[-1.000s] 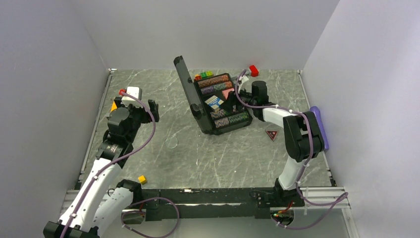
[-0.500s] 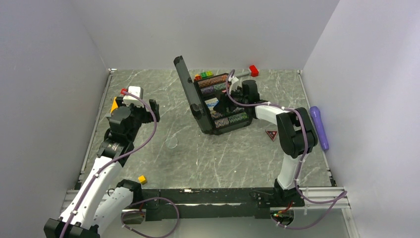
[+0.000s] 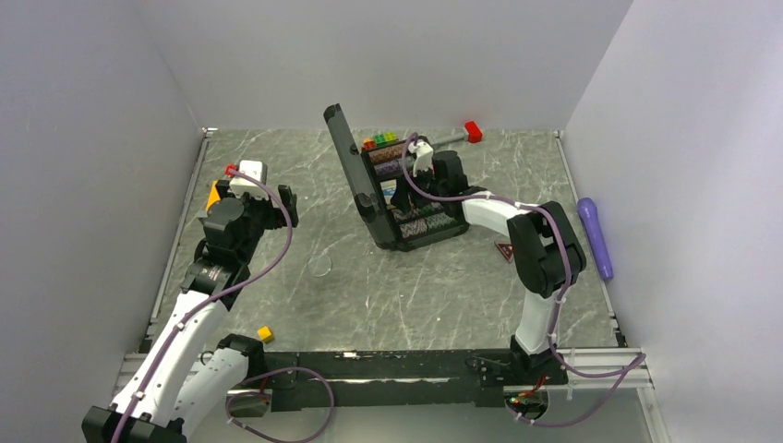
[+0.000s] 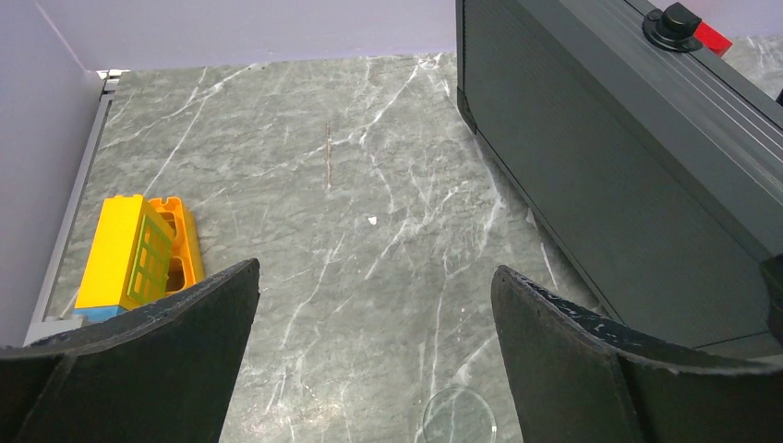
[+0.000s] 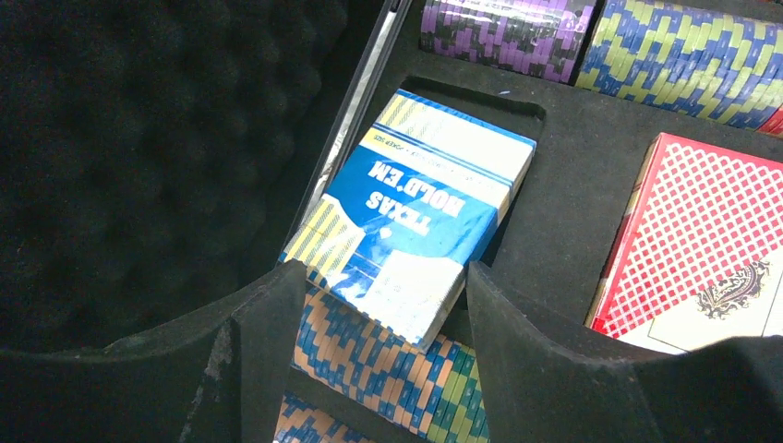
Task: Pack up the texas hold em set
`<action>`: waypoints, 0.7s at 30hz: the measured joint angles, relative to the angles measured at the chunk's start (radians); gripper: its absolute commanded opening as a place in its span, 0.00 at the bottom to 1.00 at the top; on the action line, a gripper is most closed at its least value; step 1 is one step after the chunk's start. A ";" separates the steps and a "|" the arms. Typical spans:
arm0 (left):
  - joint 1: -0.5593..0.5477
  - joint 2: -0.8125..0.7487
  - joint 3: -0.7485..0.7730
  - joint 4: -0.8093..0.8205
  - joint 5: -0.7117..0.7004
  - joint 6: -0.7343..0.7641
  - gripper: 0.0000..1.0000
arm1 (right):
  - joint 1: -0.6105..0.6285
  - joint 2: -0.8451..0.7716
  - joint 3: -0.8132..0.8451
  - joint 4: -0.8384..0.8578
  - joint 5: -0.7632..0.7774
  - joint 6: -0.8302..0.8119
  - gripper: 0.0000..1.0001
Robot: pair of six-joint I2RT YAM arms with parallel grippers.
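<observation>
Grey marbled counter point(image 3: 369, 295) enclosed by pale walls. At left, the left gripper point(image 4: 374, 277) hangs wide open above the counter. At far centre, the open black hard plastic briefcase point(image 3: 346, 157) holds the tilted blue-white card deck point(image 5: 425, 203). The right gripper point(image 5: 379, 277) straddles its near end; whether it clamps the deck cannot be told.

The tabletop point(image 3: 369, 295) is dark grey-green stone-patterned sheet with thin white veins running across it. 3 plain, pale walls box it in: a left wall point(image 3: 83, 138), a far wall point(image 3: 388, 55) and a right wall point(image 3: 692, 138), each meeting the table at a straight seam. The right wall has a faint lilac cast. A silver metal rail point(image 3: 175, 249) runs along the left edge, another point(image 3: 614, 318) along the right, and a dark bar point(image 3: 369, 355) crosses the near edge. The light is even and soft, with only weak shadows on the stone.
</observation>
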 measured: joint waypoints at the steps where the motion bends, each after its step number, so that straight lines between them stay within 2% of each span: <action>1: 0.000 0.000 0.000 0.000 0.000 0.000 0.99 | 0.004 0.000 0.000 0.000 0.011 -0.004 0.67; 10: 0.000 0.000 0.000 0.000 0.000 0.000 0.99 | 0.024 0.000 0.000 0.000 0.069 -0.018 0.63; 21: 0.000 0.000 0.000 0.000 0.000 0.000 0.99 | 0.030 0.019 0.024 -0.018 0.094 -0.014 0.63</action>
